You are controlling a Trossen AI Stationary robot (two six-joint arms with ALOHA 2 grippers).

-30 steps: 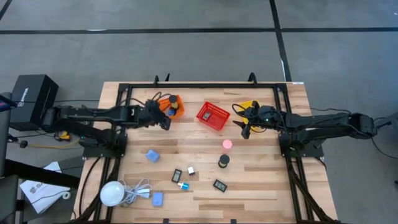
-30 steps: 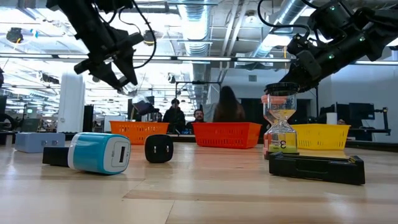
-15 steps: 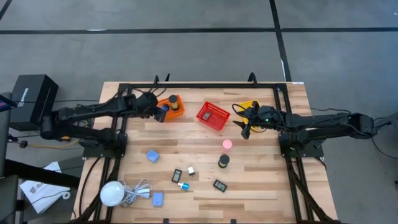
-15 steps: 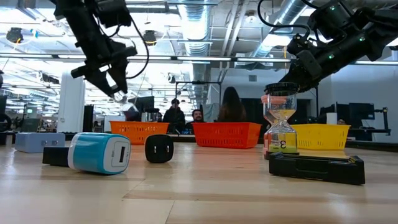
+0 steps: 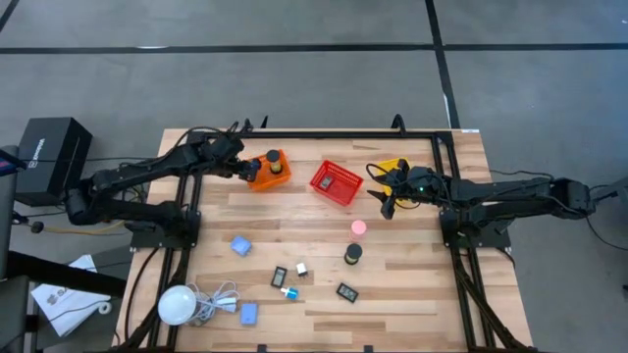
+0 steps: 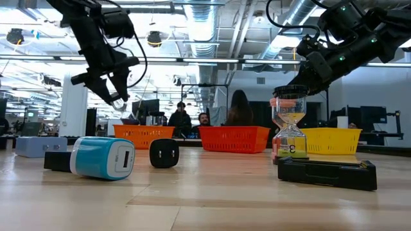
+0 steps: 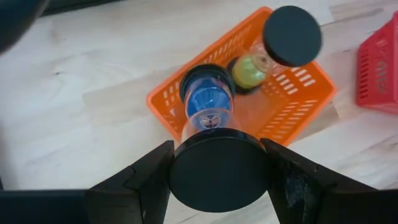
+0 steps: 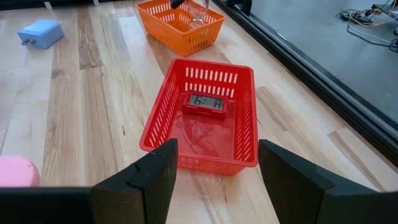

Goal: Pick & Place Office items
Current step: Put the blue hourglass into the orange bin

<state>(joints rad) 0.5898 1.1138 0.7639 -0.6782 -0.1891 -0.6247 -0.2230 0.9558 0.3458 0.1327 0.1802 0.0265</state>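
Blue sand timer: held endwise in the left gripper, fingers part-closed on its black end cap, the far cap pointing down toward the orange basket. In the left wrist view it hangs over the basket's near edge rather than its middle. A second timer, green, already lies inside that basket, its black cap raised toward the camera.

In the high view the left gripper sits just beside the orange basket, at the back of the table.

Step in hand, as I judge it: placing the blue timer with its green fellow; carry is done, release is not.

Next move calls for: shift forward so the timer's lower cap clears the basket rim, lower it, then open. Keep off the green timer, which takes up the far half of the basket.

Red basket: holds one small digital clock. Right gripper hovers between the red basket and the yellow basket, fingers spread, nothing between them; waiting.

Still loose on the table: pink timer, black-capped timer, two blue chargers, small black clocks.
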